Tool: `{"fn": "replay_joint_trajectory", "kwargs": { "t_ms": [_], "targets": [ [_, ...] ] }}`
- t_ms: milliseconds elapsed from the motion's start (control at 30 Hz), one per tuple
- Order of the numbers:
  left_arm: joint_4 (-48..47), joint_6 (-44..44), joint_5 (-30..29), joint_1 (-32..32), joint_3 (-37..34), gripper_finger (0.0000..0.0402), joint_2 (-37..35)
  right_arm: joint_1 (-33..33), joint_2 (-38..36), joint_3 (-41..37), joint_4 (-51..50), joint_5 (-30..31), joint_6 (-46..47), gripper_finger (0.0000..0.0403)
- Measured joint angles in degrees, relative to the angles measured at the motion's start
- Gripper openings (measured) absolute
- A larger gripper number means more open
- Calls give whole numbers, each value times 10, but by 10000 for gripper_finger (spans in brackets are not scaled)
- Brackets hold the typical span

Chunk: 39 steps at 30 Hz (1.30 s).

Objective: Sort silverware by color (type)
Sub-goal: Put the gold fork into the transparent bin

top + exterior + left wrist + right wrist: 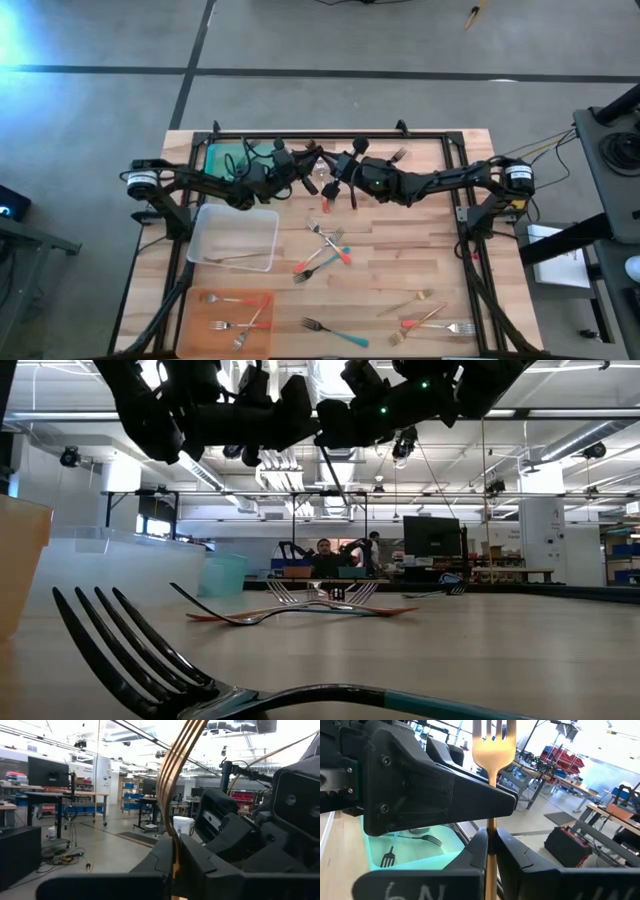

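Gold fork [492,750] pinched, both pincers, table's far edge

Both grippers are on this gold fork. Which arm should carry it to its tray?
Left. The left gripper and right gripper both clamp the held gold fork mid-air, and the clear tray, with another gold fork in it, lies on the left arm's side.

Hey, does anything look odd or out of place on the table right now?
No. Both arms meet above the table's far middle, and both the left gripper and the right gripper have their jaws shut on one gold fork, like a handover. Unsorted forks lie scattered on the bare table; several cross in a pile near the centre.
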Motion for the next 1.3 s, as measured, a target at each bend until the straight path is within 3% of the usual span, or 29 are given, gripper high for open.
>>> {"fn": "replay_joint_trajectory", "kwargs": {
  "t_ms": [233, 467, 567, 767, 967, 1100, 1300],
  "targets": [
    [-5, 5, 0, 0, 0, 2, -1, 0, -5, 1, -16, -3, -8, 30],
    [-92, 47, -45, 2, -1, 1, -67, 1, -70, 1, -158, -5, 3, 76],
    [-247, 53, -43, -1, -1, 1, -136, 2, -111, 1, -267, -11, 49, 87],
    [-735, -18, -48, -34, 18, 1, -300, 2, -172, 1, -494, -90, 193, 89],
    [-1150, -142, -34, -124, 122, 0, -411, 2, -178, 1, -593, -106, 247, 75],
    [-1333, -272, -31, -206, 181, 0, -426, 2, -159, -2, -602, -106, 256, 68],
    [-1429, -426, -27, -302, 168, 0, -397, 3, -112, -3, -615, -128, 261, 78]
  ]
}}
